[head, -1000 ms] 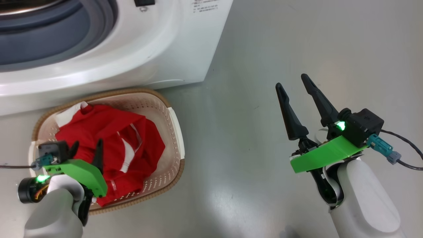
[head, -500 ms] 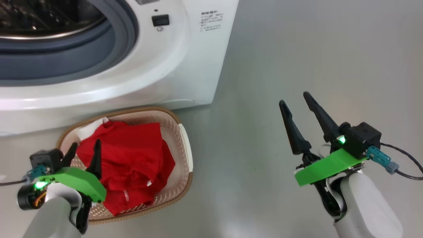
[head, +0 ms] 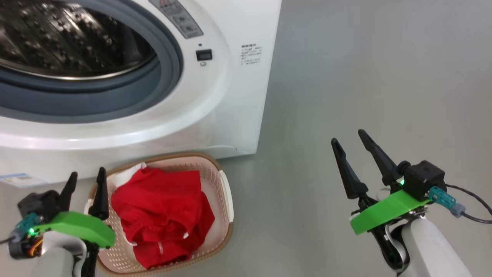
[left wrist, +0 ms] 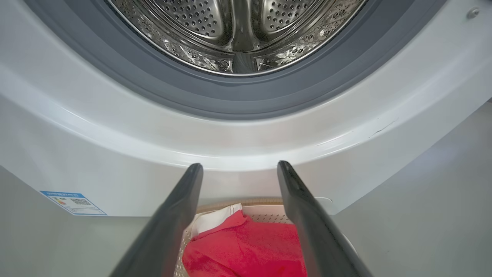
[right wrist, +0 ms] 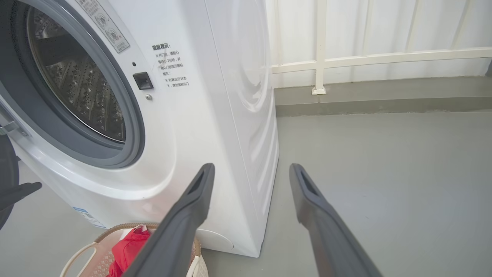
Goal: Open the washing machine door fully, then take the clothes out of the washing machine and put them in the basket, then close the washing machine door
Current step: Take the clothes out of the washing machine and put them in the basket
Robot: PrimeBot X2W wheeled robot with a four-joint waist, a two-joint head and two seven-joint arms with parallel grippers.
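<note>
The white washing machine (head: pixel 226 96) stands with its round opening uncovered, and the steel drum (left wrist: pixel 230 23) shows no fabric inside. The washing machine door is off the opening; a dark shape (right wrist: pixel 7 173) by the hinge may be its rim, I cannot tell. Red clothes (head: pixel 165 215) lie heaped in the cream basket (head: pixel 226 200) on the floor in front of the machine. My left gripper (head: pixel 86 175) hovers open and empty at the basket's left end, pointing at the machine's front. My right gripper (head: pixel 348 137) is open and empty over bare floor, far right of the basket.
The grey rubber ring (head: pixel 169 77) frames the opening. A blue label (left wrist: pixel 73 202) sits low on the machine's front. Grey floor (head: pixel 365 77) stretches to the right of the machine. A white railing and a low step (right wrist: pixel 346 100) run behind it.
The head camera has tilted up, so more of the drum shows. My left gripper has drawn back from above the clothes to the basket's left end. The right gripper stays open.
</note>
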